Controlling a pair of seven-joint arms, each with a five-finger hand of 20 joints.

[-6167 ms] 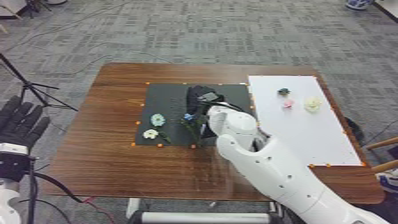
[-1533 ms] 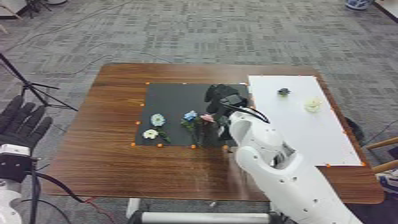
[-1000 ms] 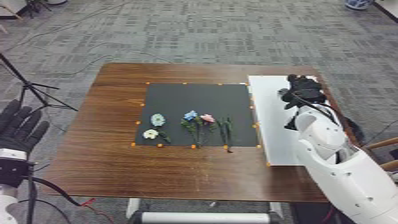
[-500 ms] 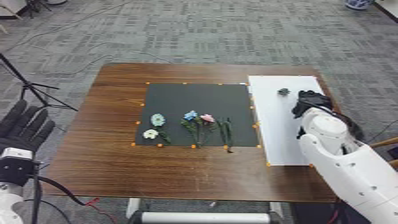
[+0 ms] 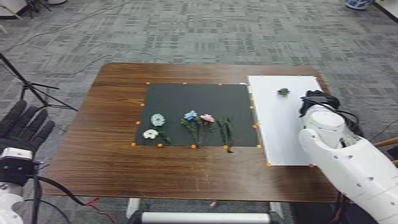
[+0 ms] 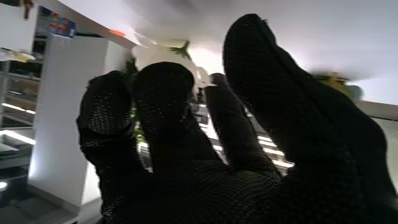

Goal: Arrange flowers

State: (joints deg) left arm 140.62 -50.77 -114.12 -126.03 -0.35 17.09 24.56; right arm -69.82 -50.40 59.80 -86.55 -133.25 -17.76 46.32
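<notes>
In the head view my right hand [image 5: 315,100] is low over the right edge of the white board [image 5: 280,130], covering the spot where the cream flower lay. The right wrist view has my right hand [image 6: 195,185] with fingers raised and a gap beside the thumb; a pale flower [image 6: 155,54] with a green leaf [image 6: 180,50] shows behind the fingertips. A dark flower [image 5: 283,92] lies on the board. On the black mat [image 5: 200,97] are a pale blue-green flower [image 5: 157,119], a white flower [image 5: 150,134], a blue flower [image 5: 190,115], a pink flower [image 5: 207,118] and green stems [image 5: 227,134].
My left hand [image 5: 22,125] is open beyond the left edge of the brown table [image 5: 107,170]. Small orange markers line the mat and board. A black tripod [image 5: 34,86] stands on the floor at the left, and a chair is at the right edge.
The pink flower has gone from the white board to the black mat, beside the blue one. My right hand has moved from the mat to the board's right side, over the cream flower's place.
</notes>
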